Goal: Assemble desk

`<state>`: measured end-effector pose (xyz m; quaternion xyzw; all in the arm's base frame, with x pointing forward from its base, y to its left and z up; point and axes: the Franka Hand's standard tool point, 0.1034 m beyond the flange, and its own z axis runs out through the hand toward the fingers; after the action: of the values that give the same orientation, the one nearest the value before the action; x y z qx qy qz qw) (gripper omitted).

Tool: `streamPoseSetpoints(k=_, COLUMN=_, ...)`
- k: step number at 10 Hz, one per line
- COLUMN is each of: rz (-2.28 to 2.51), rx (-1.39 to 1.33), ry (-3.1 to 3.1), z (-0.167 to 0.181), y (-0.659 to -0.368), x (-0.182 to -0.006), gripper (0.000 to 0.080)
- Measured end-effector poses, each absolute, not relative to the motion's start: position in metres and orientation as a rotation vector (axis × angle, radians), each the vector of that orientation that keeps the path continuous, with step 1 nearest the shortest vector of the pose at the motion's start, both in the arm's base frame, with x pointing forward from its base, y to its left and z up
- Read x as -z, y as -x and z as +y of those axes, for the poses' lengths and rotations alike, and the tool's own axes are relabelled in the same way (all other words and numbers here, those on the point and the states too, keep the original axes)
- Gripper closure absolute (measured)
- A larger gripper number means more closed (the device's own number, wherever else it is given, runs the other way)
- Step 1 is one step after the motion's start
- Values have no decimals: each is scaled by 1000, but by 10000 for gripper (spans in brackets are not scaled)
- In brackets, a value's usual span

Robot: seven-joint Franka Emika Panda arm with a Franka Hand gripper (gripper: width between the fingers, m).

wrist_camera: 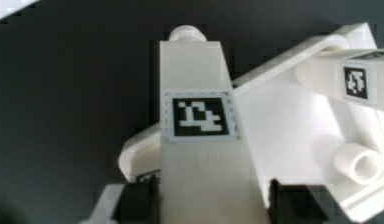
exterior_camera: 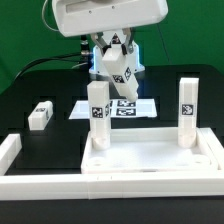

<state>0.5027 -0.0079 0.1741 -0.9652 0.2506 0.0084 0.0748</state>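
Observation:
The white tray-like tabletop point(exterior_camera: 140, 156) lies near the front, with two tagged legs standing upright in its far corners: one towards the exterior view's left point(exterior_camera: 99, 112) and one towards its right point(exterior_camera: 186, 110). A third leg point(exterior_camera: 40, 115) lies loose on the black table at the exterior view's left. My gripper point(exterior_camera: 120, 76) hangs behind the tabletop, above the table, shut on a fourth white leg point(wrist_camera: 198, 110). That leg's tag faces the wrist camera, and dark fingers point(wrist_camera: 162, 198) press it from both sides. Part of the tabletop point(wrist_camera: 304, 95) shows beyond it.
The marker board point(exterior_camera: 128, 108) lies flat under the gripper, behind the tabletop. Long white border bars run along the exterior view's left point(exterior_camera: 10, 152) and front point(exterior_camera: 45, 186) edges. Black cables trail at the back.

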Motion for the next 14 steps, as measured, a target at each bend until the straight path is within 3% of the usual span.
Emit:
streamPoseSetpoints(k=3, rz=687, rx=314, ry=2961, z=11, y=-547, x=-202, gripper=505)
streamPoseSetpoints(k=4, rz=660, rx=568, ry=2952, z=22, y=-566, x=-215, gripper=505)
streamPoseSetpoints(k=6, rz=661, rx=643, ry=2919, z=31, y=-555, x=-203, gripper=505)
streamPoseSetpoints(k=9, rz=515, rx=664, ry=2961, z=32, y=-558, x=-200, gripper=505)
streamPoseSetpoints(k=12, rz=157, rx=738, ry=3027, z=67, y=-592, x=-202, gripper=505)
streamPoseSetpoints(k=14, rz=164, rx=731, ry=3010, z=78, y=-593, x=-198, gripper=505)
